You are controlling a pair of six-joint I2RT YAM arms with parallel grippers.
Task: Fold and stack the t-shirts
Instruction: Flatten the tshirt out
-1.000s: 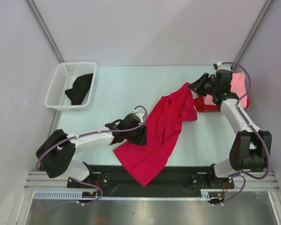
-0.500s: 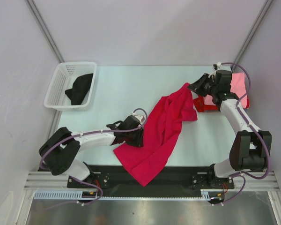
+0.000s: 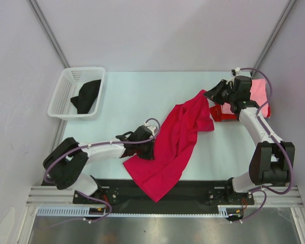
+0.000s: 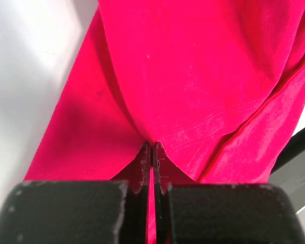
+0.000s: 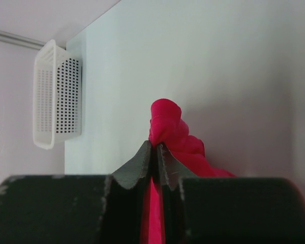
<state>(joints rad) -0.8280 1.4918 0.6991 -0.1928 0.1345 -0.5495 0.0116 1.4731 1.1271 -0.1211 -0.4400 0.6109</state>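
A crimson-red t-shirt (image 3: 175, 140) lies stretched slantwise across the table, its lower corner hanging over the near edge. My left gripper (image 3: 151, 147) is shut on the shirt's left edge; the left wrist view shows red cloth (image 4: 193, 76) pinched between the closed fingertips (image 4: 144, 152). At the shirt's far top end, my right gripper (image 3: 209, 94) is shut on a bunched corner (image 5: 165, 124). Folded light pink (image 3: 258, 91) and red (image 3: 221, 115) t-shirts lie at the back right, beneath the right arm. A black t-shirt (image 3: 86, 95) sits in the basket.
A white perforated basket (image 3: 66, 89) stands at the back left; it also shows in the right wrist view as the basket (image 5: 56, 94). A black strip (image 3: 117, 185) runs along the table's near edge. Grey walls enclose the table.
My left gripper has closed onto the shirt's left edge and shifted slightly toward the near side. The right arm and the shirt's top end have not moved.
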